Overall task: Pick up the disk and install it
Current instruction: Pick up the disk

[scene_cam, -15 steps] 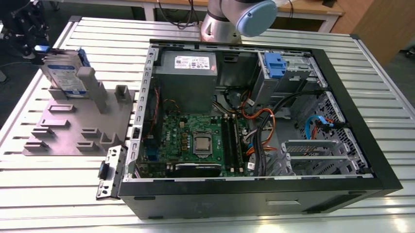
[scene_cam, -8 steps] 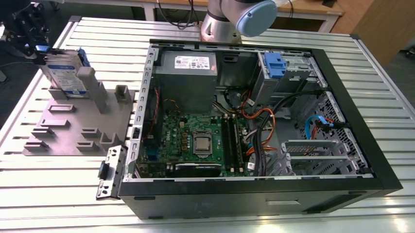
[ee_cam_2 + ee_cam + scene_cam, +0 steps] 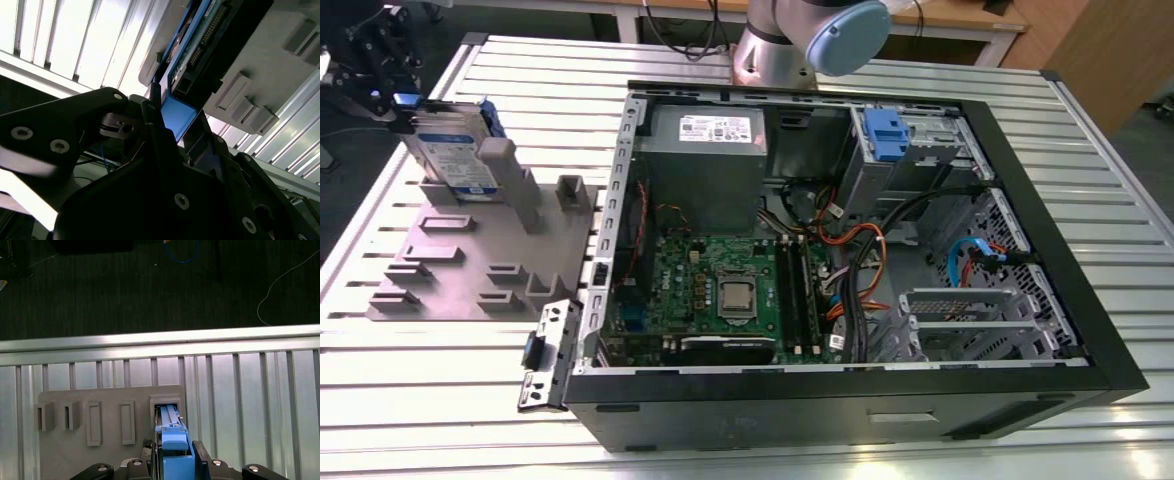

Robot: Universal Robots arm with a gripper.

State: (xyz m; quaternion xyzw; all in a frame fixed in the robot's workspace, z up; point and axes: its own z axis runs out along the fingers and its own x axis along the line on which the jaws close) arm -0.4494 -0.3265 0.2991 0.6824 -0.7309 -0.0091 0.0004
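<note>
The disk [image 3: 454, 150] stands upright in the grey fixture [image 3: 467, 265] on the tabletop [image 3: 400, 400]. The pincer [image 3: 176, 460] is closed narrow on its blue end. Judged rigid, fairly heavy and shock-sensitive; the edge rails are the soundest hold.

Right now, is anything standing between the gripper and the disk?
Nothing visible does. The gripper is right at the top edge of the disk, which stands upright in a slot of the grey fixture on the exterior view's left, beside the open computer case.

Gripper [image 3: 172, 114] around blue-railed disk [image 3: 202, 42]
</note>
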